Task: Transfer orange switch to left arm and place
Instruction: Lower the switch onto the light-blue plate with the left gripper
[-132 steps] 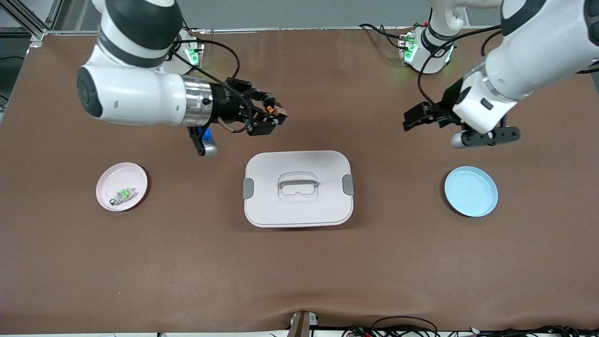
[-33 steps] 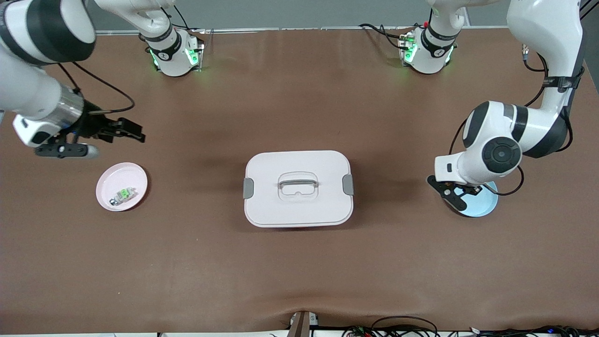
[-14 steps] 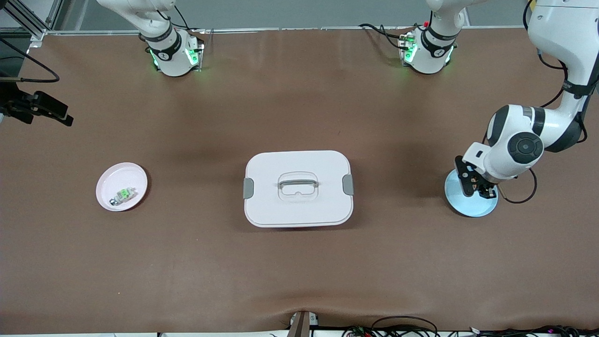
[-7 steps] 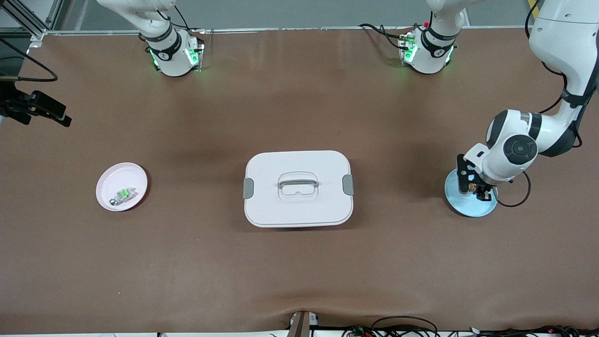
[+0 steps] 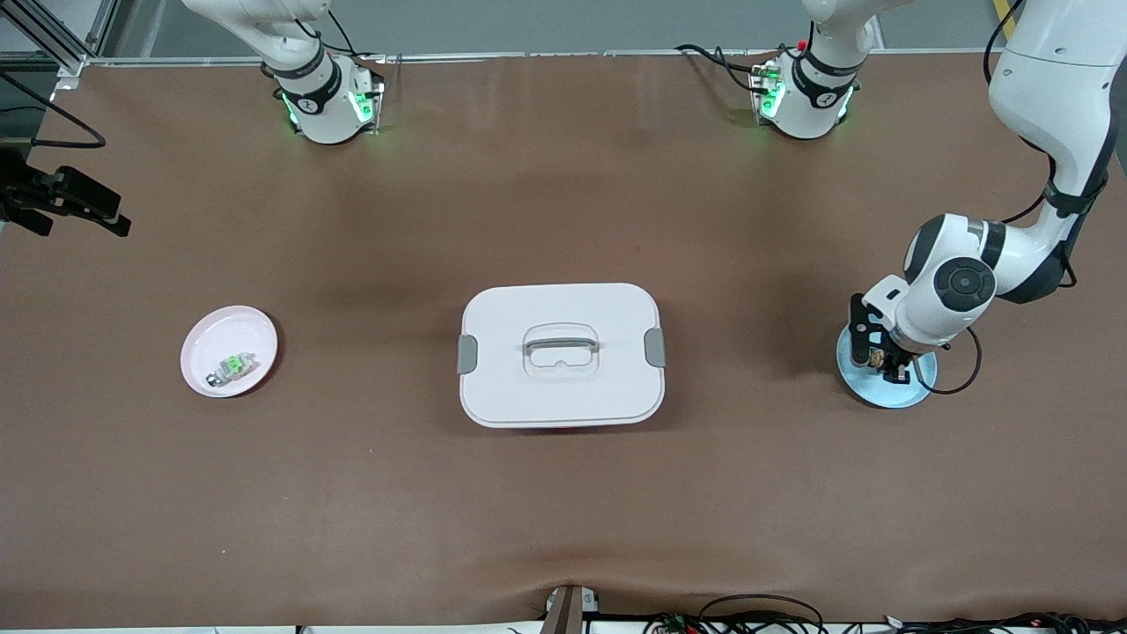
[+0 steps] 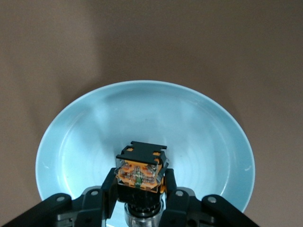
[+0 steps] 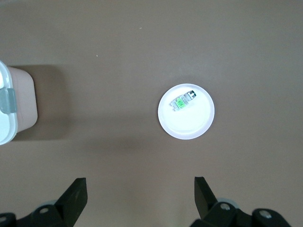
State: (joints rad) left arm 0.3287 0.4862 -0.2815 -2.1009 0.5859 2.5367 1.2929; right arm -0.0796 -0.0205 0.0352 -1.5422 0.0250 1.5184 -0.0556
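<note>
While the right hand [image 5: 75, 202] waits with its fingers spread wide and nothing in them, up over the table [image 5: 563, 511] edge at the right arm's end, the pink plate [image 5: 229, 350] sits on the table below it with the green-topped component [image 5: 231, 367] on it, not part of this step. Mid-table is the box [image 5: 561, 354], lid on, well apart from both hands, so it looks safely out of the way. At the left arm's end the left hand [image 5: 880, 359] is low over the blue plate [image 5: 887, 394], clenched on the orange switch [image 6: 140, 173]; wrist view shows the switch pinched between both fingers [image 6: 106, 189], over the plate's inner area but toward one rim. Step in hand reads as the set-down. To do it well: lower straight until the switch meets the plate, can't tell yet if it's touching, then part the fingers slowly so the small part doesn't stick or tip. Lift straight up afterwards, no sideways drag, keep the plate from shifting.
</note>
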